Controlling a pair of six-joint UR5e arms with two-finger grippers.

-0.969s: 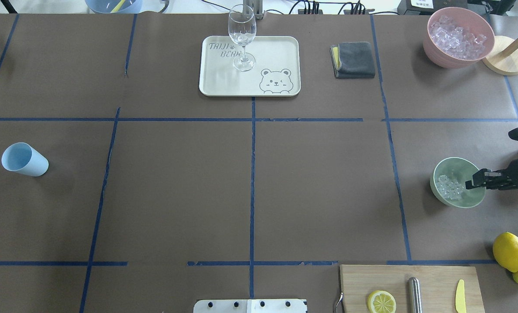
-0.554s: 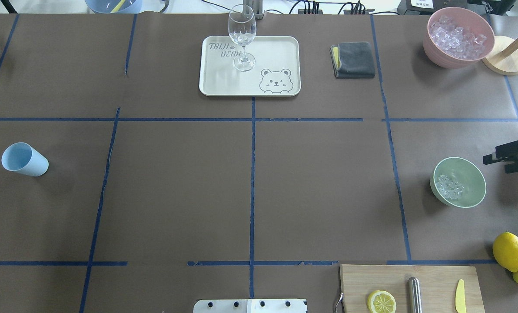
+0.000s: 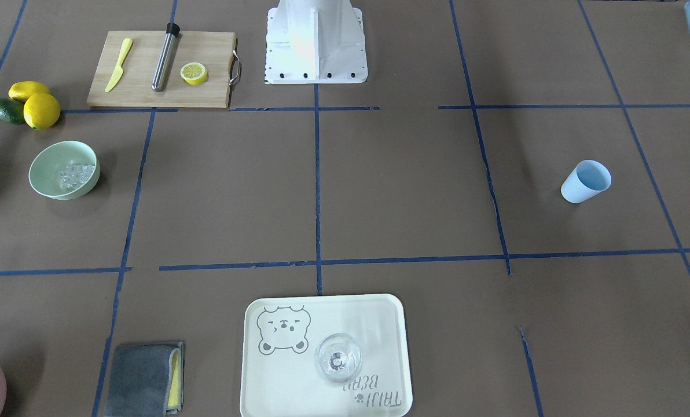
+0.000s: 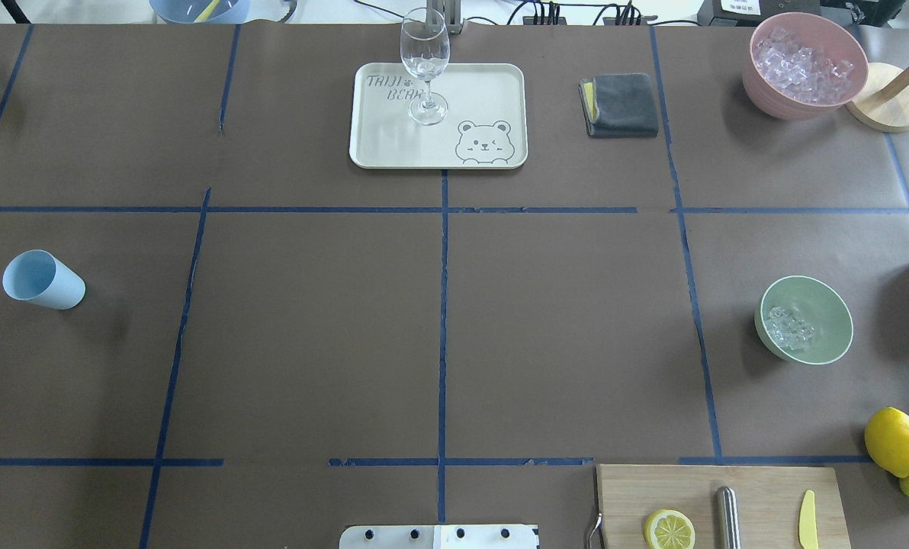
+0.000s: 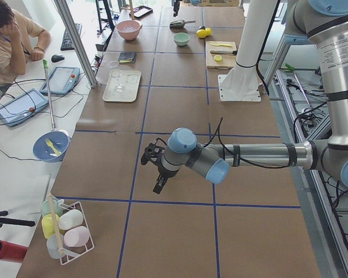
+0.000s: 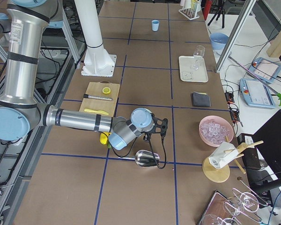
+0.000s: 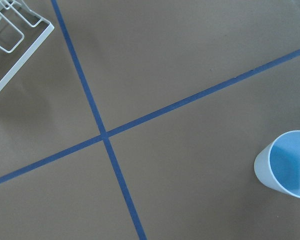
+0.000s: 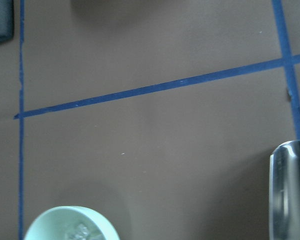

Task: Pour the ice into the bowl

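- On the cream tray (image 4: 485, 91) at the far middle of the desk (image 4: 309, 328), grey lettering reads "TAIJI BEAR" beside a winking bear drawing; an upright, empty wine glass (image 4: 425, 53) stands on the tray.
- The desk is covered in brown paper and divided into squares by blue tape lines (image 4: 443, 305).
- The mint-green bowl (image 4: 820, 339) stands on the robot's right side of the desk, with the ice (image 4: 788, 328), a small heap of clear cubes, lying inside it against one wall.
- The right tool (image 6: 163, 127) hangs above the desk near the bowl. A metal scoop (image 6: 147, 158) shows just below that wrist, but the tool does not have hold of the scoop; how far it is open, I cannot tell.
- The left tool (image 5: 153, 171) hovers over bare desk near a light blue cup (image 4: 43, 280). I cannot tell its opening either.
- A pink bowl (image 4: 775, 95) of ice, a folded grey cloth (image 4: 624, 103), a cutting board (image 4: 759, 488) with a lemon half (image 4: 669, 529), and whole lemons (image 4: 894, 441) are also on the desk.
- A person (image 5: 8, 40) sits at a side bench with tablets.
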